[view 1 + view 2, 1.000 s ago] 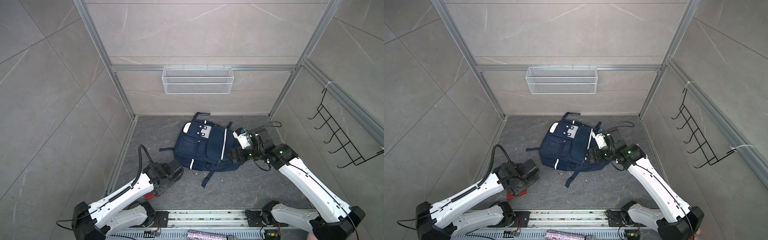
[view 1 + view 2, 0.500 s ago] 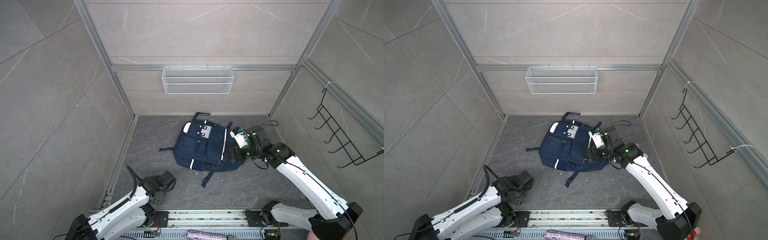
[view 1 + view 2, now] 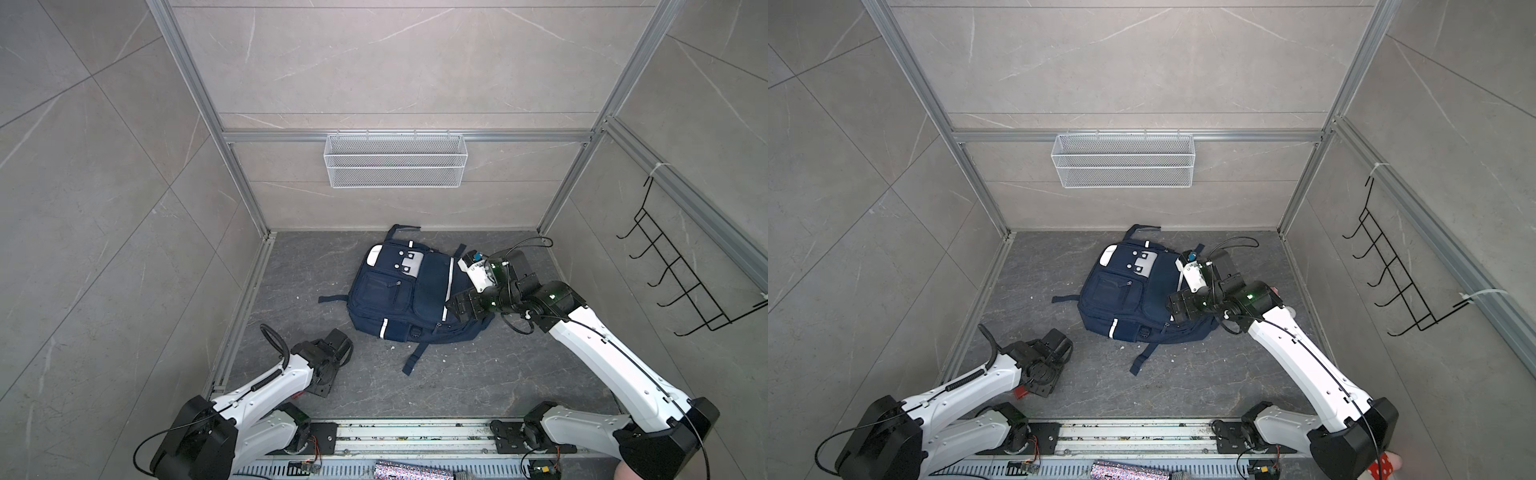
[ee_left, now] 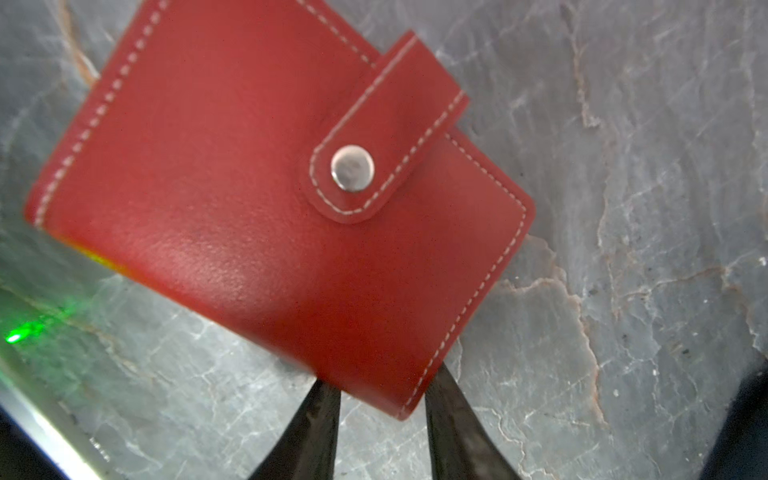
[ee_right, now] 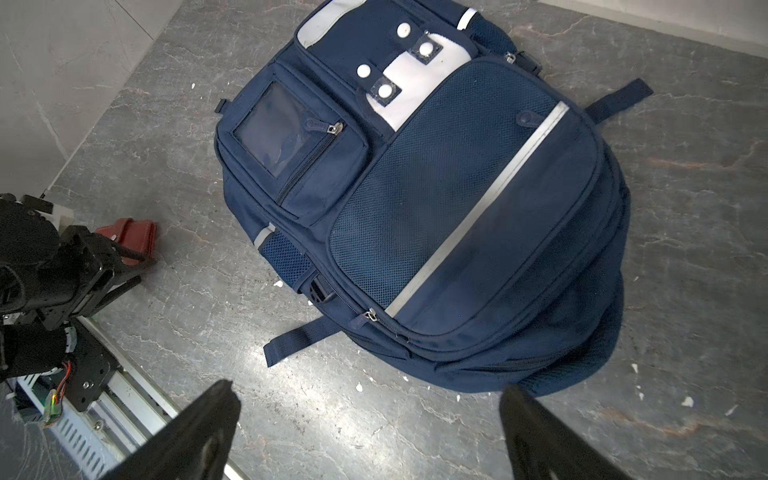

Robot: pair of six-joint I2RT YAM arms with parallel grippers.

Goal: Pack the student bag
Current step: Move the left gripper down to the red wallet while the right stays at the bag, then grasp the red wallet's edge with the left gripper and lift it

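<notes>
The student bag [image 3: 399,291] [image 3: 1125,295] is a navy backpack with white stripes, lying flat at the middle back of the dark floor, zips closed. The right wrist view shows its mesh front [image 5: 436,208]. A red snap wallet [image 4: 270,187] [image 3: 1020,392] lies on the floor at the front left. My left gripper [image 4: 382,382] has both fingers pressed against one corner of the wallet. My right gripper [image 5: 368,390] [image 3: 453,309] hovers open over the bag's right edge, holding nothing.
A white wire basket [image 3: 395,160] hangs on the back wall. A black hook rack [image 3: 681,282] is mounted on the right wall. The arms' base rail [image 3: 415,436] runs along the front edge. Small white crumbs dot the floor near the bag.
My left arm pulled back to the front left and dropped low, and its jaws narrowed onto the wallet's corner. The right gripper shifted slightly left over the bag and stayed open.
</notes>
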